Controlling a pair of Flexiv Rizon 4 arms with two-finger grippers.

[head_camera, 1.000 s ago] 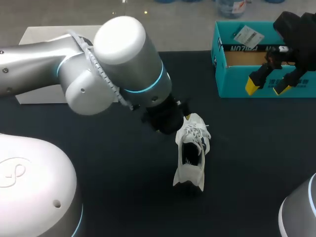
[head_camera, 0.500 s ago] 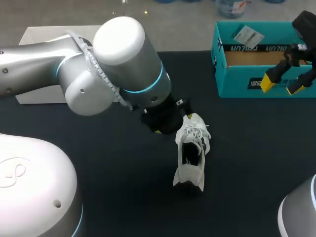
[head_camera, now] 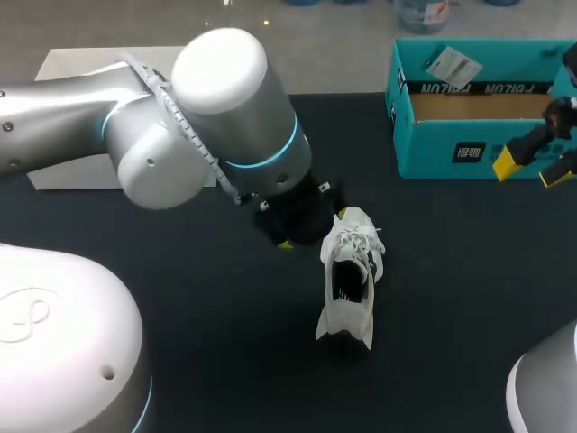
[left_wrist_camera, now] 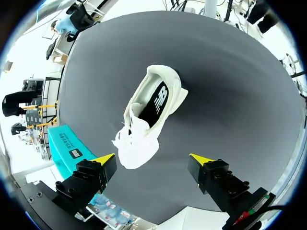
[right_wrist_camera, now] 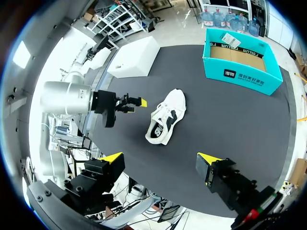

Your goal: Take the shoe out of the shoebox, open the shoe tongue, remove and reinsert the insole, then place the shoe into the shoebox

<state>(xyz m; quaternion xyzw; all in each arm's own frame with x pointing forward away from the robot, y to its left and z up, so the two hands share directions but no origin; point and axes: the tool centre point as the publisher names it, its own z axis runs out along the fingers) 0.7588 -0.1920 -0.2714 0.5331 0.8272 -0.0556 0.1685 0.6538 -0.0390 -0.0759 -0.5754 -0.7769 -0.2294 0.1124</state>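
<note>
shoe [head_camera: 350,275] sits out on the bench [head_camera: 451,298], well apart from the shoebox [head_camera: 433,158]. right arm [head_camera: 561,115] has slid toward the shoebox's right end — jaws wide, holding nothing. left arm [head_camera: 225,117] has wide jaws too — tongue step comes next, i think.

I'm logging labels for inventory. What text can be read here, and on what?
Box front, white print: too small to read.
Box inner wall, dark upside-down lettering: blurred.
Tag on box rim: too small.
Insole in shoe, white mark: unreadable.
</note>
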